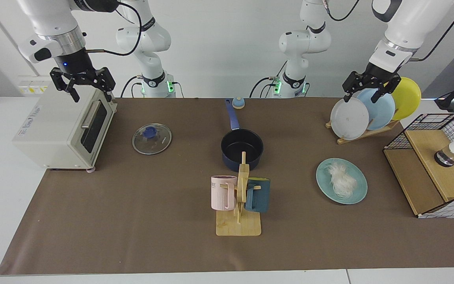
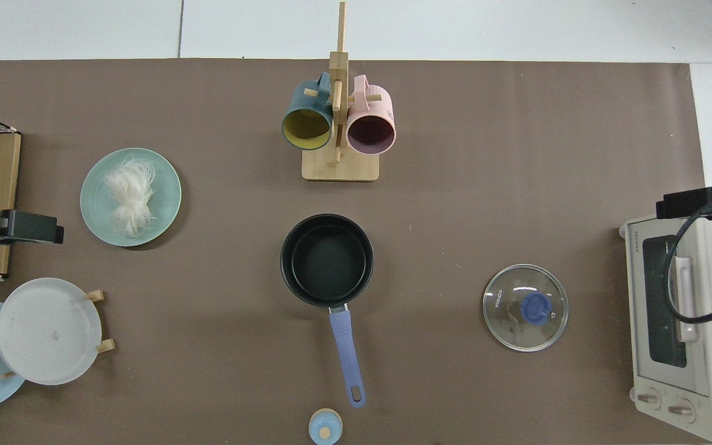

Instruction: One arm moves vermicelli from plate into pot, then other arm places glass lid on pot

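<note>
On the table (image 1: 132, 236), we find the vermicelli (image 1: 341, 179) heaped on the plate (image 1: 359, 194), with the empty pot (image 1: 242, 149) and the glass lid (image 1: 151, 139) lying flat farther back. Beyond these, the left pincer (image 1: 370, 89) hangs open and empty over the racked plates (image 1: 349, 118). The right pincer (image 1: 86, 83) hangs open and empty above the toaster oven (image 1: 63, 128), both arms raised.

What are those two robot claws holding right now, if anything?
Nothing. The left gripper hangs open above the plate rack; the right gripper hangs open over the toaster oven. The vermicelli lies untouched.
</note>
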`<state>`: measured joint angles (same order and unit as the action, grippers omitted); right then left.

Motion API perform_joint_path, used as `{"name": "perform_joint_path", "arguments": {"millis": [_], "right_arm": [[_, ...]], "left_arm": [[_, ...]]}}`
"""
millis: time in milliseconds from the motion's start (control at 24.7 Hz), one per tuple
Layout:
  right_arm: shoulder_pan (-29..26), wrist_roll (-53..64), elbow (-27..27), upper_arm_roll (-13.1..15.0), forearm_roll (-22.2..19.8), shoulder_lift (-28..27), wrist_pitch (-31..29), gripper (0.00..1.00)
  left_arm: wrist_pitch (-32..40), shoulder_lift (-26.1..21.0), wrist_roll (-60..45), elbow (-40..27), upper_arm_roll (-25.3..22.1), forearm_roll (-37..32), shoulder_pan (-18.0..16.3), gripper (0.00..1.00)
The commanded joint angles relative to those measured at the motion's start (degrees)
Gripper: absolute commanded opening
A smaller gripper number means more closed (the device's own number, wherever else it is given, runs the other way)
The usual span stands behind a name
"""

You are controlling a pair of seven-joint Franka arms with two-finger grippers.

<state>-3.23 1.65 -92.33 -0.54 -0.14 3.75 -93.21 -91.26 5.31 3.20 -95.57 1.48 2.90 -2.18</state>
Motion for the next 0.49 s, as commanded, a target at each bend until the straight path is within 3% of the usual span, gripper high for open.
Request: {"name": "perform_joint_path", "arguments": {"millis": [0,446], "right_arm": [[-0.2,1.3,0.0,-0.2,0.4,0.1,0.0,1.0],[-0.5,1.3,-0.4,-0.2,0.5,0.5,0.9,1.0]], "left_arm": [[0.6,-0.1,0.1,0.9,-0.3,-1.2,0.6,1.0],[0.6,-0.1,0.1,0.9,-0.3,-1.2,0.6,1.0]]}}
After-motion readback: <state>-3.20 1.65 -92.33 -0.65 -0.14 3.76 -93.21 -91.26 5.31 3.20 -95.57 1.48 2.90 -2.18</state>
